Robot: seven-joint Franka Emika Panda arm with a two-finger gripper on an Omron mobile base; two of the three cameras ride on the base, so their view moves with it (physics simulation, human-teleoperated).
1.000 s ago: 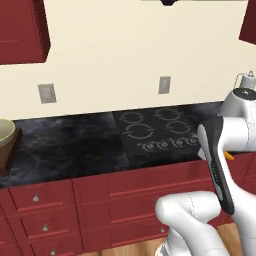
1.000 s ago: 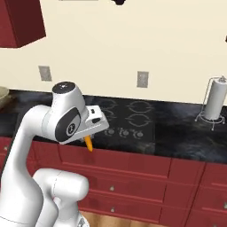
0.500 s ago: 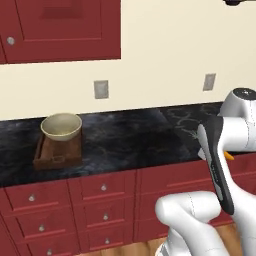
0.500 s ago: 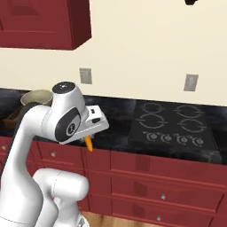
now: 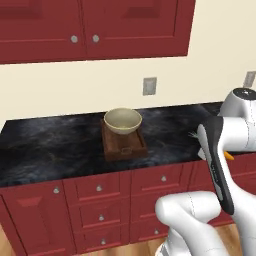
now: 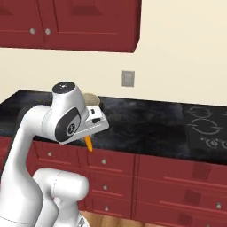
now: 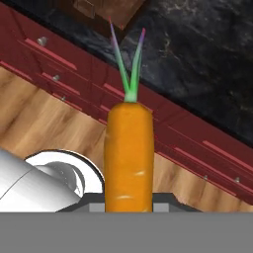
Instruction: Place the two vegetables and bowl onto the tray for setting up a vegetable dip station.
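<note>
Gripper (image 7: 129, 210) keeps carrot (image 7: 129, 158); tray (image 5: 123, 145) and bowl (image 5: 122, 120) now nearer centre

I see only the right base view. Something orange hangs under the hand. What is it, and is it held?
Observer: It is the carrot; the hand view shows it running straight out from the tool, green stem tip pointing away.
Operator: I see a pale rim behind the hand. Is the bowl already in the tray?
Observer: Yes. In the left base view the bowl sits on the far end of the tray.
Operator: Is there free space in the tray?
Observer: Yes, its near end, toward the counter edge, is bare slats.
</note>
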